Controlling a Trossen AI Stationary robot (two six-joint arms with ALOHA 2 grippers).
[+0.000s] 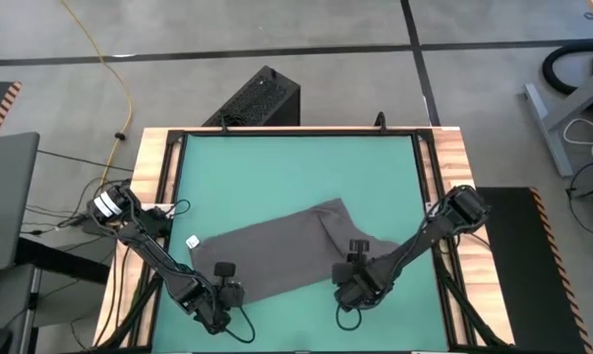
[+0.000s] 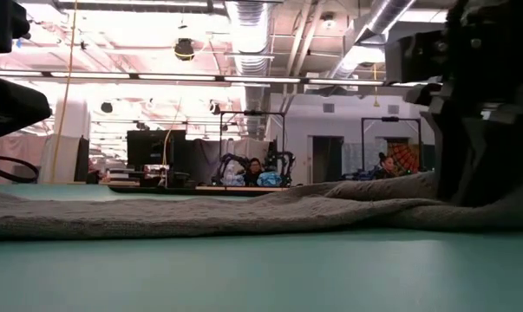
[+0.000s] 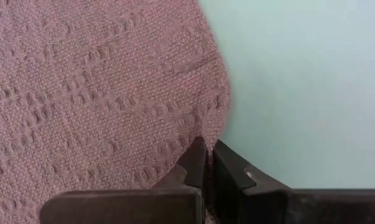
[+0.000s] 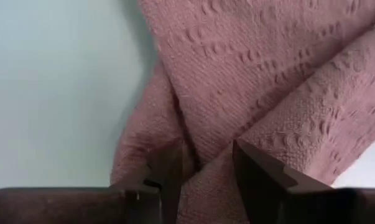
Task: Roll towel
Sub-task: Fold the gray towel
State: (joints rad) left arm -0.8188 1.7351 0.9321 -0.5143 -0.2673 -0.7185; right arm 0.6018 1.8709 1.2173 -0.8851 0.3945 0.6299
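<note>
The dark grey towel lies flat and slantwise on the green table top, its white tag at the left end. My left gripper points steeply down at the towel's near left edge and is shut on it. My right gripper points down at the towel's near right part with its fingers apart, one on each side of a raised fold of cloth. In the low view it is the dark mass standing on the towel. My left gripper pinches the towel's edge between its two fingertips, coming from above and pointing steeply down. The towel lies flat on the table around the hold. One layer or several, I cannot tell. My right gripper has a fold between its spread fingers; whether they touch it I cannot tell.
Bare green table top lies beyond the towel toward the far edge and along the near edge. Wooden side rails border the table. A black box stands on the floor past the far edge. People sit far back in the room.
</note>
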